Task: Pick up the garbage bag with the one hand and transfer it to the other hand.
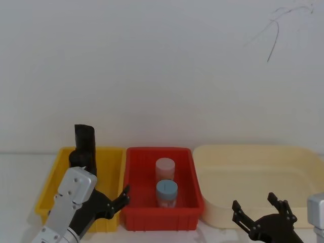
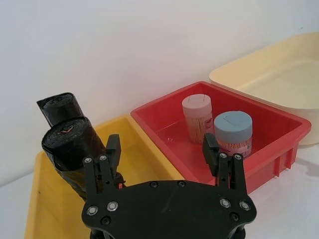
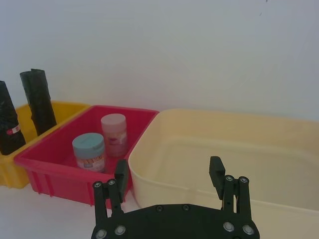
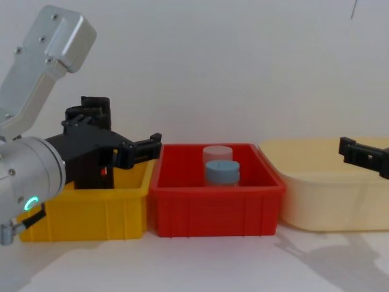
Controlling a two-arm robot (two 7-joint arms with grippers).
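Observation:
Two black rolls stand upright in the yellow bin (image 1: 109,151). The garbage bag (image 3: 7,119) is the roll nearer the bin's front, and a small red-and-white label shows low on its side. In the left wrist view the garbage bag (image 2: 70,149) stands just outside one finger of my left gripper (image 2: 160,149), not between the jaws. That gripper (image 1: 104,185) is open over the yellow bin; its arm shows a green ring light in the chest view. My right gripper (image 1: 253,202) is open and low in front of the cream tub (image 1: 253,157), holding nothing.
A plain black roll (image 3: 39,99) stands behind the bag. The red bin (image 1: 134,177) in the middle holds a pink-lidded jar (image 1: 165,168) and a blue-lidded jar (image 1: 166,191). A white wall rises close behind the bins.

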